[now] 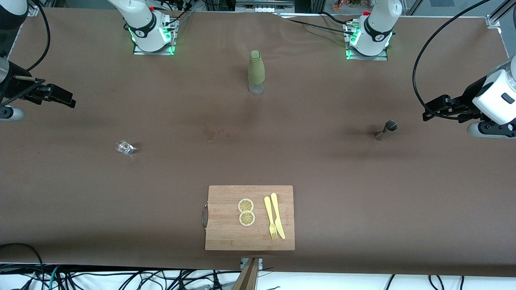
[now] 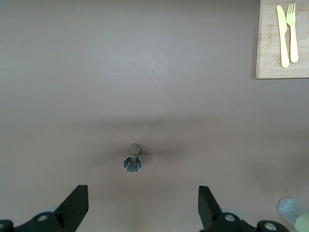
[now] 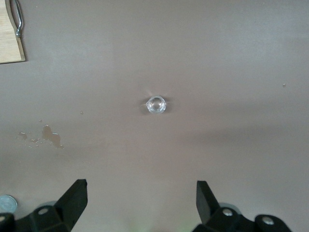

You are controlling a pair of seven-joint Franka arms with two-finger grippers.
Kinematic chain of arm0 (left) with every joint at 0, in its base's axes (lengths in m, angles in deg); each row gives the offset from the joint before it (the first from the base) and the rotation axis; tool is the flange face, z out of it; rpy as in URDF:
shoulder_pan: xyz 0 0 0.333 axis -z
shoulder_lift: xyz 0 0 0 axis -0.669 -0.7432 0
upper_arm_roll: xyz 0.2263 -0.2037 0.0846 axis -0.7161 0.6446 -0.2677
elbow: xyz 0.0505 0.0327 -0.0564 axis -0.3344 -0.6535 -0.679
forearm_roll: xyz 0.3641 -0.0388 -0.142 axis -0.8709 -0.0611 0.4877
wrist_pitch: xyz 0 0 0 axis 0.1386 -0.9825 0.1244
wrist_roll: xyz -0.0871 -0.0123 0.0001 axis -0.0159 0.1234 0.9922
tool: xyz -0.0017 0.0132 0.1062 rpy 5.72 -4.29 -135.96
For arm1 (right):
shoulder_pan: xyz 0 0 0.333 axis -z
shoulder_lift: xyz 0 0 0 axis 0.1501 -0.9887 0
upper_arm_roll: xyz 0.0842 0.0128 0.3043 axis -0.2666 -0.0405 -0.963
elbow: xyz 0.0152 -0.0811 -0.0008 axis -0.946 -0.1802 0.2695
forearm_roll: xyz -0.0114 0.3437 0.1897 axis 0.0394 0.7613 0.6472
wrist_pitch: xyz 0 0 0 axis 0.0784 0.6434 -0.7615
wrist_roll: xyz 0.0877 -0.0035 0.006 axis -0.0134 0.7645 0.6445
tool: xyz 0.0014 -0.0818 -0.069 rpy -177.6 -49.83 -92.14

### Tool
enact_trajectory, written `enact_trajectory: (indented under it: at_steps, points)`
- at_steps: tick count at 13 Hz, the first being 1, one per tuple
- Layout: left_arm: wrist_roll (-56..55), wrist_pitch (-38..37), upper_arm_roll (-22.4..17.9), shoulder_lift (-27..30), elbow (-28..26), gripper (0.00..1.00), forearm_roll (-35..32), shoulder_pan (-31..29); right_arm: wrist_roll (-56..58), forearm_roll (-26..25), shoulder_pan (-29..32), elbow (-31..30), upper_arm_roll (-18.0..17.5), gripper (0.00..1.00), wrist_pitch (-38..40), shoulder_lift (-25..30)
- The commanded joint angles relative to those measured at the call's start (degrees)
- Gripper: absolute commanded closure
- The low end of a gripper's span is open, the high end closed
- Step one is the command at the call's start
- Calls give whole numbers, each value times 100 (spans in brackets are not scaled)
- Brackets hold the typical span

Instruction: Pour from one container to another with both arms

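Both grippers hang empty with fingers spread wide, the left gripper [image 2: 140, 203] over table near the metal jigger [image 1: 386, 129], the right gripper [image 3: 140, 200] toward the small glass [image 1: 124, 147].

A broad counter [image 1: 363, 193] under a brown, faintly stained covering fills the room's view, with tangled black cables [image 1: 121, 278] on the pale floor [image 1: 342, 282] along its near edge.

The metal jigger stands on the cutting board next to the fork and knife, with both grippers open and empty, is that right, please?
Not quite: the metal jigger stands on the bare table toward the left arm's end, away from the cutting board, as the front view shows. The fork and knife are on the board. The left gripper and right gripper are indeed open and empty.
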Motion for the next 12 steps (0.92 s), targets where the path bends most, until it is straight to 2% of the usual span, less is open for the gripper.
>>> enact_trajectory:
  at_steps: [1,6,9,12]
  points:
    - [24,-7,-139,45,-114,0,113,-50,1,14,41,146,-16,0,82,-80]
    - [355,-15,-587,-34,-167,0,113,-76,350,14,84,-28,27,0,91,-63]
    - [2214,-7,-1000,-113,-298,0,174,-111,1193,14,102,-309,238,0,4,-10]
    - [3526,-7,-1430,-148,-526,0,972,-173,2720,22,137,-828,554,0,-470,69]
